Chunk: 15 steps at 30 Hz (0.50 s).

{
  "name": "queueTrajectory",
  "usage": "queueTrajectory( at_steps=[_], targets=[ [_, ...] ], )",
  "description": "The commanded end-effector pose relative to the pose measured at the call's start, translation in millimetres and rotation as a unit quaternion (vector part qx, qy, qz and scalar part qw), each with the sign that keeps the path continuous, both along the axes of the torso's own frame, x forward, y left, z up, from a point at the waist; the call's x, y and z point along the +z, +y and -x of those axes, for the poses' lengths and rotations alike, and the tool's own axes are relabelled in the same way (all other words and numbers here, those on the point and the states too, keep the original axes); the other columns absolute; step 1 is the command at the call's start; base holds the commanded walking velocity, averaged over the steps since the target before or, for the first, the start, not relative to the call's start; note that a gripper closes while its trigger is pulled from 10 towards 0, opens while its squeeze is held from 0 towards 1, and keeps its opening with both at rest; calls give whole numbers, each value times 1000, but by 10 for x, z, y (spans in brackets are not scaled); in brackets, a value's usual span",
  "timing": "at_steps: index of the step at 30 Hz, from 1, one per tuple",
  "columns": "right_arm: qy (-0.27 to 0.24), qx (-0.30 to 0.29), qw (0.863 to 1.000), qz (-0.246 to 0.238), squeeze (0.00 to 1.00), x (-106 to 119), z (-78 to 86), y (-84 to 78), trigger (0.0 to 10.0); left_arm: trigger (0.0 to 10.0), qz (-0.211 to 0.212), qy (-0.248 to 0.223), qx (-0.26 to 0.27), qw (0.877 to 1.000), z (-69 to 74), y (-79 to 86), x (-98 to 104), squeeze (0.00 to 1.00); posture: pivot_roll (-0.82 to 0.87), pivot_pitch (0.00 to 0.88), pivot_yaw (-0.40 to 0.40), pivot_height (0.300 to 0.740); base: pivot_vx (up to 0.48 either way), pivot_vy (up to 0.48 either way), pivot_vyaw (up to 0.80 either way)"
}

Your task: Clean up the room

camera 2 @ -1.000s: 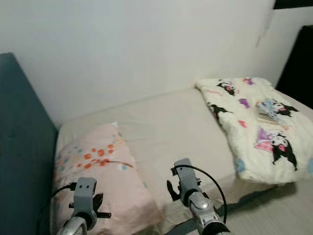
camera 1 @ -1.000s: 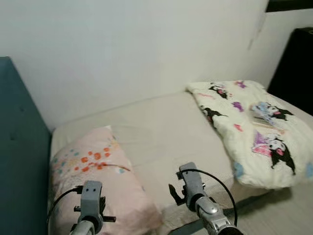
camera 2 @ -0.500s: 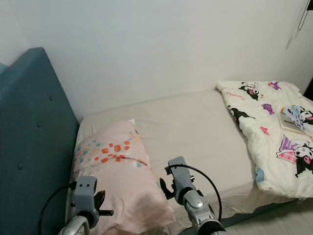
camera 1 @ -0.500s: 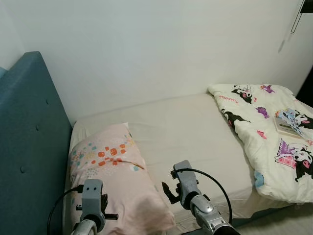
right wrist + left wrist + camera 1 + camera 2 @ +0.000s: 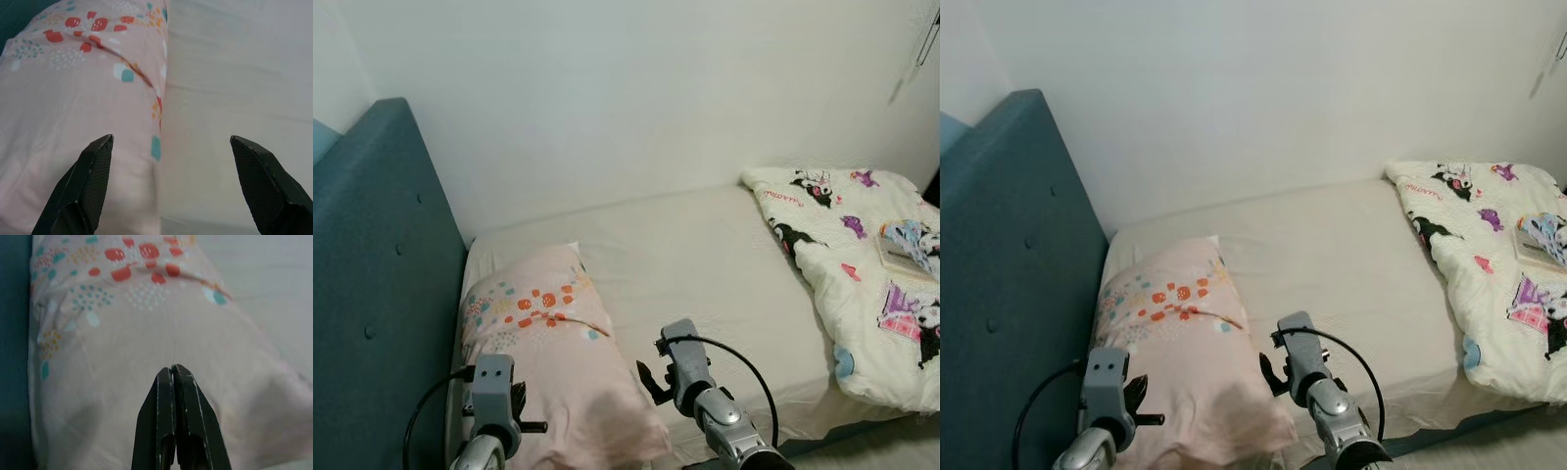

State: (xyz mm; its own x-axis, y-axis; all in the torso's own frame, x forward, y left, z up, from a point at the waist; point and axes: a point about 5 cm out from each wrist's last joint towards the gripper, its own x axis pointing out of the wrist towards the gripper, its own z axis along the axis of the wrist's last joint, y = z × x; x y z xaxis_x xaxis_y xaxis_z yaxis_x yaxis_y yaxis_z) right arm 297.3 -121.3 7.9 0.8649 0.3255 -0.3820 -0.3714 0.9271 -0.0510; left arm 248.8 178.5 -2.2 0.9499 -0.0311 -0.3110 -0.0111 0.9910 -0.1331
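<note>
Facing the pillow (image 5: 548,362), long axis running away from me: left gripper (image 5: 172,374) above it, fingers pressed together; right gripper (image 5: 171,161) spread over its edge.

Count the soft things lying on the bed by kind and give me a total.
Pink patterned pillow: 1
White cartoon-print blanket: 1
Total: 2
Both lie on the mattress. The left gripper is shut above the pillow; the right gripper is open over the pillow's edge.
</note>
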Motion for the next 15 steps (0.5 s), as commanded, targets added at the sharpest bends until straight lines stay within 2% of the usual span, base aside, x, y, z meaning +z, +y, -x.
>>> queueTrajectory(
  at_steps=[1,2,11,15],
  targets=[
    [3,-6,1000,-10,0,-1,3,3,10000,10000,10,2,10,1000,14,22,-2,0,21,38,-13,740,0,0,0],
    [2,-6,1000,-11,0,-4,7,3,10000,10000,14,3,14,1000,14,24,1,0,21,38,-13,740,0,0,0],
    [4,-2,1000,-13,0,-5,9,16,10000,10000,6,-4,12,1000,13,-24,43,0,25,55,-17,740,0,-480,0],
    [4,-2,1000,-15,0,-1,4,21,10000,10000,16,-2,27,1000,3,-15,47,0,28,59,-16,740,0,0,0]
  ],
)
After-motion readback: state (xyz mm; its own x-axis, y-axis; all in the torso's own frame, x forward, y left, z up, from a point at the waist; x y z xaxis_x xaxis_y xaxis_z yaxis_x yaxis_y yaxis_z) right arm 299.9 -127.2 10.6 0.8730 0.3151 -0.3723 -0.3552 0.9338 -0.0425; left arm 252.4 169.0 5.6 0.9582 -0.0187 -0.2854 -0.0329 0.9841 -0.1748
